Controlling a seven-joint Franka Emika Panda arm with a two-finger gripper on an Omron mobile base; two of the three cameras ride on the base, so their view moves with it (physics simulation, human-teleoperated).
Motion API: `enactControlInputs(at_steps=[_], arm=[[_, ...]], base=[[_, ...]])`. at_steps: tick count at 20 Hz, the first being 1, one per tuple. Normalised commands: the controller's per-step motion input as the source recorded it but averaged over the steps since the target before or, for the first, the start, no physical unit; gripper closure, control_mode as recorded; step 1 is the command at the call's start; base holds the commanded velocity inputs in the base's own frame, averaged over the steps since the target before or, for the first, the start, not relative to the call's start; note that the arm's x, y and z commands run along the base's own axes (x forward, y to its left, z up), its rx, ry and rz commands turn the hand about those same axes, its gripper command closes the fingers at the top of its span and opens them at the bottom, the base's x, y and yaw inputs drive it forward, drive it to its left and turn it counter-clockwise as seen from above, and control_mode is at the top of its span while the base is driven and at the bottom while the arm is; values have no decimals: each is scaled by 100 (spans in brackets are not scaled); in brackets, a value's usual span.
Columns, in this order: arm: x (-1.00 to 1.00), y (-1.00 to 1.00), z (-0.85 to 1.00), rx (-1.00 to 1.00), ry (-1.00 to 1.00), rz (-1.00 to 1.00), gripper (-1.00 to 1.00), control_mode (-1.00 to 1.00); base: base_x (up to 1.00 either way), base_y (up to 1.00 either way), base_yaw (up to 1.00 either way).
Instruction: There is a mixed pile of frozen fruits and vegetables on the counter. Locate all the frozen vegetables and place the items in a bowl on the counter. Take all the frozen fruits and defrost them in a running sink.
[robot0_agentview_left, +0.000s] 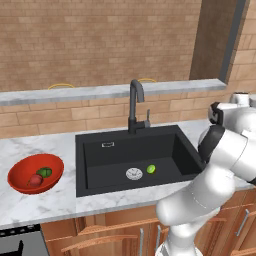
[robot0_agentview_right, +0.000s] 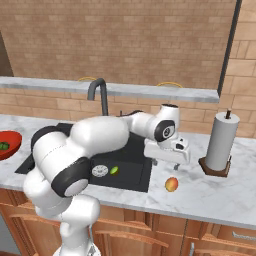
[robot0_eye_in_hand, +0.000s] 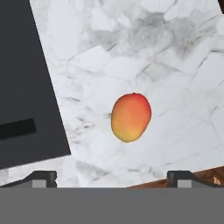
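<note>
1. The red bowl (robot0_agentview_left: 35, 174) sits on the marble tabletop (robot0_agentview_left: 45, 200) to the left of the black sink (robot0_agentview_left: 135, 157). Inside it lie a dull red piece (robot0_agentview_left: 35, 180) and a dark green piece (robot0_agentview_left: 44, 172), so the vegetable part of the task looks finished.
2. A bright yellow-green ball (robot0_agentview_left: 151, 169) rests on the sink floor just beside the round silver drain (robot0_agentview_left: 134, 174). One fruit is therefore already in place.
3. The orange-yellow fruit (robot0_agentview_right: 171, 184) with a red blush lies on the tabletop just right of the sink, between the sink and the paper towel holder (robot0_agentview_right: 220, 142). It is the one piece left to move.
4. The gripper (robot0_agentview_right: 169, 159) hovers above that fruit, apart from it. In the hand view the fruit (robot0_eye_in_hand: 131, 117) is centred between the widely spread jaws, which hold nothing.
5. No water can be made out at the gooseneck faucet (robot0_agentview_left: 135, 102), though a thin stream might be hard to see. Turning it on probably remains as well.
</note>
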Motion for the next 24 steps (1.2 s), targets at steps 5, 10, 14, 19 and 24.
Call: enactControlInputs(at_steps=[5,10,14,19,24], arm=[[30,-20,-41,-6,0,-16,-100,-100],[3,-20,-20,-1,0,-5,-100,-100],[0,0,-19,0,2,-1,-100,-100],[-6,0,-29,0,6,0,-100,-100],[-1,-1,-42,-1,5,0,-100,-100]], base=[[0,0,0],[0,0,0],[0,0,0],[0,0,0],[0,0,0]])
